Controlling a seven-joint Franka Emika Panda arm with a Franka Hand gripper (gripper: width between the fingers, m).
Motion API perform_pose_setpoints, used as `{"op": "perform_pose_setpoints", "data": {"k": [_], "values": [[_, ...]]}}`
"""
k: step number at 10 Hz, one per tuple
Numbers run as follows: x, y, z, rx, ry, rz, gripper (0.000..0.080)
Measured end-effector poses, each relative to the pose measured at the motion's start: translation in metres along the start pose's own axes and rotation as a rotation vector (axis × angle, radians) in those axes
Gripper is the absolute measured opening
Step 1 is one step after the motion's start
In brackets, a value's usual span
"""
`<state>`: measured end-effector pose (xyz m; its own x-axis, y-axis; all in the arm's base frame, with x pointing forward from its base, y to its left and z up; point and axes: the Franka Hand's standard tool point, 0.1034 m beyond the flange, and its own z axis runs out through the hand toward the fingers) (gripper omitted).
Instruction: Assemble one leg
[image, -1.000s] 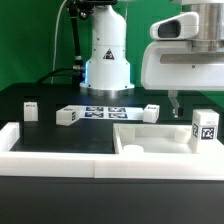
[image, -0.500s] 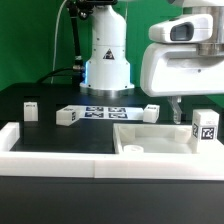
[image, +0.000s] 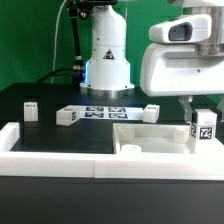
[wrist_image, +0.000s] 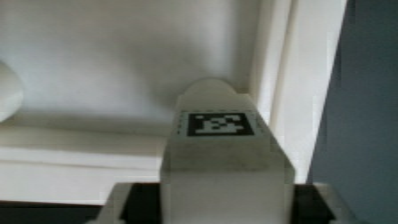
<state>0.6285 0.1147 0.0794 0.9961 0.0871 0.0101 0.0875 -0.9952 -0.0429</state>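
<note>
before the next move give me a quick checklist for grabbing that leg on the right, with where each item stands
1. Gripper lined up over the leg: ok; in the wrist view the leg sits centred between the jaws.
2. Leg upright, tag facing out: ok in the exterior view.
3. Jaws closed on the leg: ok; they have just closed and the leg is between them.
4. Room beside the leg: not ok to assume; it stands right at the white panel and close to the border rail.
5. Other small parts well away: ok; they lie near the marker board.
</note>
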Motion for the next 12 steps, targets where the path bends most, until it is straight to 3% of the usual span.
{"op": "perform_pose_setpoints", "data": {"k": [6, 12], "values": [[0.0001, 0.0010, 0.0013, 0.044, -0.001, 0.551, 0.0291], [-0.0011, 0.0010, 0.0018, 0.039, -0.009, 1.180, 0.0292]]}}
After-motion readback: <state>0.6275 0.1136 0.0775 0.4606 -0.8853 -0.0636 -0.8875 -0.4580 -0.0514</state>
